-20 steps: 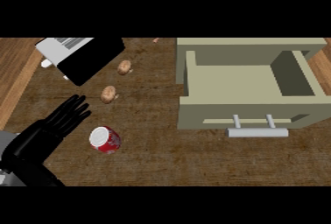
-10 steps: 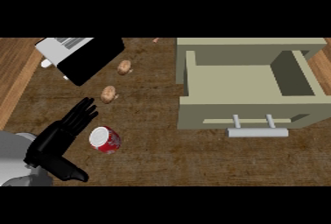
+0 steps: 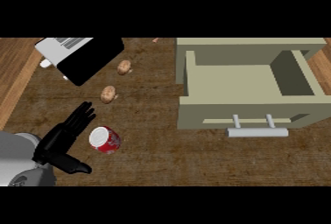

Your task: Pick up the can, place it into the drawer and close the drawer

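A red can (image 3: pixel 105 140) with a white top stands upright on the dark wooden counter, left of centre. My left hand (image 3: pixel 62 137) stands just left of it, open, with straight fingers pointing up and away and the thumb (image 3: pixel 75 166) stretched out below the can. The hand is beside the can, not around it. The beige drawer (image 3: pixel 237 85) is pulled open at the right, its inside bare, with a grey handle (image 3: pixel 257 131) on its front. My right hand does not show.
A black and white appliance (image 3: pixel 84 55) sits at the back left. Two small brown lumps (image 3: pixel 124 67) (image 3: pixel 108 94) lie between it and the can. A lighter wooden strip (image 3: pixel 16 74) runs along the counter's left side.
My left hand has moved in closer and turned more upright beside the can, and its forearm now shows more at the lower left. The can and drawer have not moved.
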